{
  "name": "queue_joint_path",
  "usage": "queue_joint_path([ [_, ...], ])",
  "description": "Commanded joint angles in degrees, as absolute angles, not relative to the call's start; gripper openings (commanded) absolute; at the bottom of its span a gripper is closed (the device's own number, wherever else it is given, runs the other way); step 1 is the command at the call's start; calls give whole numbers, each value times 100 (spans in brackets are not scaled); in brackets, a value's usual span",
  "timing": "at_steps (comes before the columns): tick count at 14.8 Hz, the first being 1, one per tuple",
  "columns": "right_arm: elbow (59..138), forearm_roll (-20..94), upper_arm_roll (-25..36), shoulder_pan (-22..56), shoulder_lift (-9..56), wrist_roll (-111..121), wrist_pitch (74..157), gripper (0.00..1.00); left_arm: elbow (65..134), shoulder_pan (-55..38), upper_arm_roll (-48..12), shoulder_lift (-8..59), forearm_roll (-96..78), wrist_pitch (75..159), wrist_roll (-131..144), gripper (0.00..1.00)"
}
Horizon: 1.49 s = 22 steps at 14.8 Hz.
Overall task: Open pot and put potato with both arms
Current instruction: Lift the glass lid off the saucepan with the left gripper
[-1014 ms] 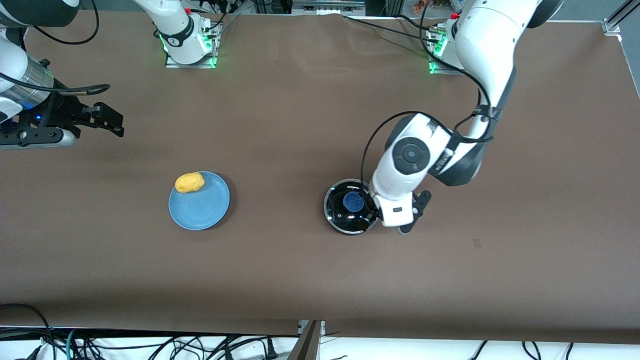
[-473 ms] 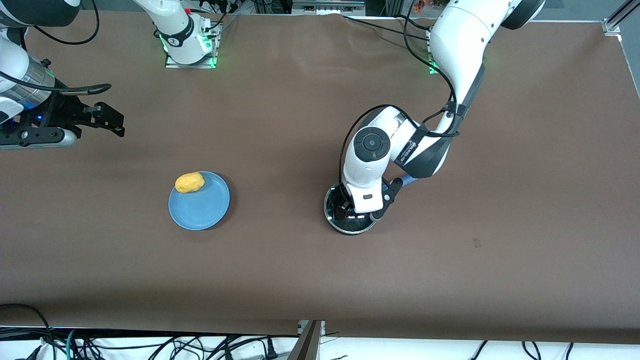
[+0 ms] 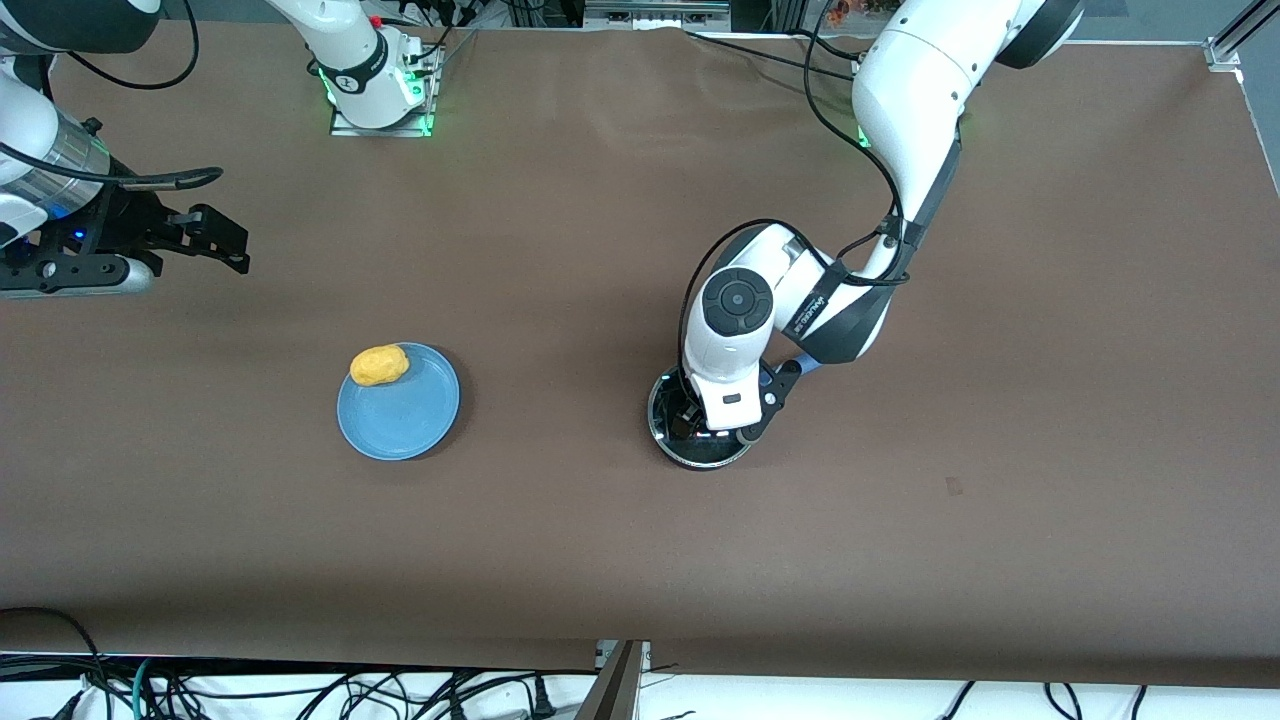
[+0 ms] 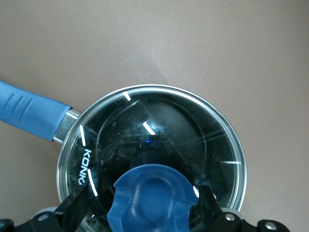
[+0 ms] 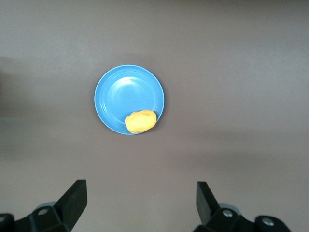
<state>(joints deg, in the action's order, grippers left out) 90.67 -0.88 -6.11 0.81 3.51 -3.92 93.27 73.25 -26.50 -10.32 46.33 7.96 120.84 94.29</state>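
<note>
The black pot point(image 3: 700, 456) stands on the table with its glass lid point(image 4: 159, 125) on. Its blue handle point(image 4: 29, 113) points toward the left arm's end point(image 3: 812, 364). My left gripper point(image 3: 714, 420) is down over the lid, open, with a finger on each side of the blue lid knob point(image 4: 149, 198), in the left wrist view point(image 4: 142, 200). The yellow potato point(image 3: 379, 365) lies on the rim of a light-blue plate point(image 3: 405, 420). My right gripper point(image 3: 225, 242) waits open and empty, up over the right arm's end of the table. The right wrist view point(image 5: 142, 198) shows the potato point(image 5: 141, 121) below.
The light-blue plate point(image 5: 120, 94) lies beside the pot toward the right arm's end, with bare brown table point(image 3: 560, 400) between them. The arm bases stand at the table's edge farthest from the front camera. Cables hang below the near edge.
My left arm has swung from beside the pot to right over its lid and now covers the knob in the front view. The right arm, potato and plate have not moved.
</note>
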Motion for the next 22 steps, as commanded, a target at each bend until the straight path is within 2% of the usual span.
queue_joint_path([
  [1,8991,-132,-650,62,369,-378,9264,100,7181,-2725,-967,4685,932,12032,9492,83],
  [4,8991,-132,-650,62,369,-378,9264,100,7172,-2689,-975,4676,905,12032,9475,40],
  [5,8991,-132,-650,62,369,-378,9272,100,7163,-2681,-976,4676,897,12032,9475,32],
  [6,8991,-132,-650,62,369,-378,9264,100,7154,-2681,-976,4667,905,12024,9466,27],
  [10,8991,-132,-650,62,369,-378,9264,100,7128,-2646,-976,4588,897,11927,9291,25],
  [13,8991,-132,-650,62,369,-378,9264,99,7075,-2462,-1028,4483,853,11410,8809,26],
  [17,8983,-132,-650,62,369,-387,9272,100,7084,-2075,-1037,3904,739,11251,8027,26],
  [22,8991,-132,-650,62,369,-378,9264,100,7128,-1338,-1028,3385,326,10583,6016,28],
])
